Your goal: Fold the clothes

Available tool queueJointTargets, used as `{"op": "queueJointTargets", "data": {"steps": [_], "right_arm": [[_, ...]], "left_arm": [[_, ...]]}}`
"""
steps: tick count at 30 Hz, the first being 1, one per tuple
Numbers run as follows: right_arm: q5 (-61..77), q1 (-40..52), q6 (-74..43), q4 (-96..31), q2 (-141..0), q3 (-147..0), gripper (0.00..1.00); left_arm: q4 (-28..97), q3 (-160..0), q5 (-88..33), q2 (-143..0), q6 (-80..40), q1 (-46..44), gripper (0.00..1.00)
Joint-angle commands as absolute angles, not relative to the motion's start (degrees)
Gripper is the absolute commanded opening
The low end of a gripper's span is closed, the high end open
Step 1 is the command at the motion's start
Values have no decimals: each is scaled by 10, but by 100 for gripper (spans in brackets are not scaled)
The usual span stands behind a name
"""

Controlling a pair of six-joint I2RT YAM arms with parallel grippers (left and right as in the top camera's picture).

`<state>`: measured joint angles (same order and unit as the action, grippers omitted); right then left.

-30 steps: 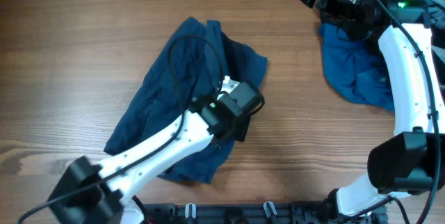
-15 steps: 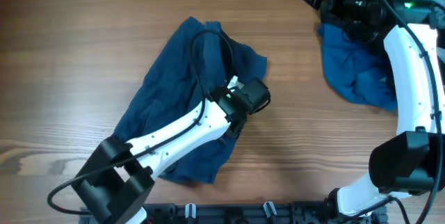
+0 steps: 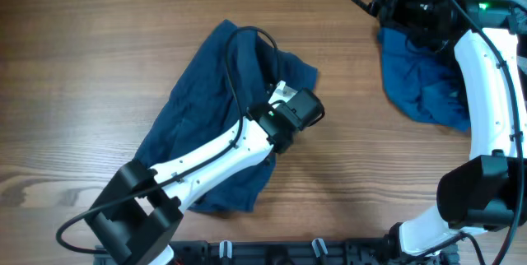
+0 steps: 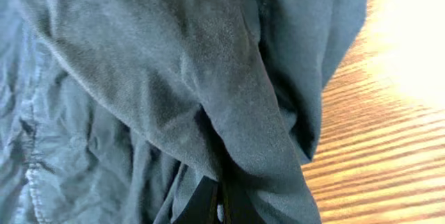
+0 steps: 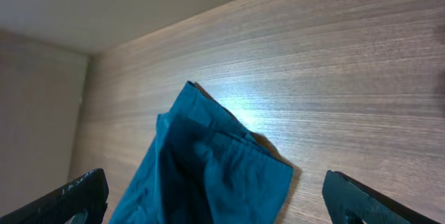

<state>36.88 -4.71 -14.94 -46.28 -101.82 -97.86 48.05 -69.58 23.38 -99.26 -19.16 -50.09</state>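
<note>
Wood-grain table (image 3: 82, 51) under crumpled clothes (image 3: 206, 84)

A mid-brown wooden table (image 3: 99, 67), its grain running left to right in the overhead view, fills the scene. A black rail (image 3: 346, 253) lines its near edge. In the right wrist view a plain pale wall (image 5: 139, 1) stands behind it; bright glare washes the wood in the left wrist view

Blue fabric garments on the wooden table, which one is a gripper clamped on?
The dark navy-blue garment mid-table: the left gripper is shut on its fold. The brighter mid-blue garment at right lies ungripped, right gripper open.
</note>
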Motion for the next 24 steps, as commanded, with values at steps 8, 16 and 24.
{"op": "queueJointTargets", "data": {"steps": [8, 16, 24], "right_arm": [[356, -51, -135, -471, -1023, -978, 100], [356, -51, -134, -479, -1023, -978, 99], [355, -51, -104, -491, -1034, -978, 100]], "left_arm": [[556, -730, 444, -919, -185, -406, 4], [507, -730, 438, -917, -119, -223, 4], [460, -730, 383, -921, -95, -72, 4]]}}
